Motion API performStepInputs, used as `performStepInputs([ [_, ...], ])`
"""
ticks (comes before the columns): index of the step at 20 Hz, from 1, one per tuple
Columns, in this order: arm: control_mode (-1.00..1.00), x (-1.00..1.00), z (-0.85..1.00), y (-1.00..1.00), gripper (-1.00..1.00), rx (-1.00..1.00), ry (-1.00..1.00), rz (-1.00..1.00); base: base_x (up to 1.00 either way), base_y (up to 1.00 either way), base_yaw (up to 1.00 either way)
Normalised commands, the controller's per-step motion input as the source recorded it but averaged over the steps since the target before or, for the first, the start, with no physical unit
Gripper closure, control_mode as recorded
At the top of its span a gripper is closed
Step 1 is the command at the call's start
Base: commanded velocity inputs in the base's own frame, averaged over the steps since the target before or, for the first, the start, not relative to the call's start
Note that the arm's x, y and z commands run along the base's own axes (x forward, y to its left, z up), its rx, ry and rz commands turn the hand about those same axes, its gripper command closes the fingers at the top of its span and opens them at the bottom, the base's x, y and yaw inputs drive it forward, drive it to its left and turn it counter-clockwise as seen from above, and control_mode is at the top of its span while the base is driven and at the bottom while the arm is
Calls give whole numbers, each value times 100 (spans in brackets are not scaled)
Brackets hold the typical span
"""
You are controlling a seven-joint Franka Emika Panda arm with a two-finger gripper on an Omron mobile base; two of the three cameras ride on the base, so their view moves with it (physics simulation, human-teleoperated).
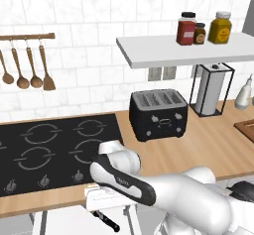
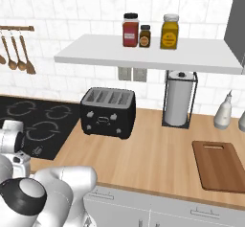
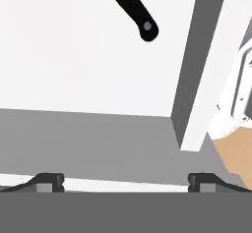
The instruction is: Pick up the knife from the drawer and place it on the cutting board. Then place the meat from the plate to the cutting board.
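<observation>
Gripper (image 3: 126,182) jaws stand wide apart and grasp nothing; in the hand view the two dark fingertips (image 3: 47,182) sit far to either side at the bottom, with only the drawer (image 3: 74,70) floor and its grey front wall between them. The knife (image 3: 132,10) lies on the white drawer floor well ahead of the fingertips, its black handle slanting out of the top of that view, clear of the jaws. White floor lies open all round the handle; the drawer's side wall runs up the right of the hand view, well apart from the knife.

From the left base view, the arm folds forward and down over the counter edge (image 1: 49,199), its wrist still above counter height at the hob's front right corner. The knife's black handle (image 1: 108,221) shows just under the wrist, in the drawer below the counter lip.

On the counter, the toaster (image 2: 107,112) stands right of the hob, with bare wood between it and the cutting board (image 2: 221,166), which lies flat near the counter's front edge at far right. A paper-towel stand (image 2: 179,99) is behind, against the wall, and a shelf (image 2: 143,53) with three jars hangs above. Wooden spoons (image 1: 25,65) hang on a rail at left, well clear of the arm.
</observation>
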Motion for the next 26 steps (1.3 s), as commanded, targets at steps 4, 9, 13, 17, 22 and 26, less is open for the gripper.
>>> performStepInputs([
  [4,-100,-21,-47,28,-100,0,-2,2,0,0,0],
  [9,-100,-11,-45,24,-100,0,-4,3,0,0,0],
  [13,-100,-14,-45,32,-100,0,0,1,0,0,0],
  [17,-100,-24,-29,13,-100,0,1,0,0,0,0],
  [22,-100,-40,-27,1,-100,0,7,2,0,0,0],
  [26,-100,-65,-29,0,-100,0,9,5,0,0,0],
])
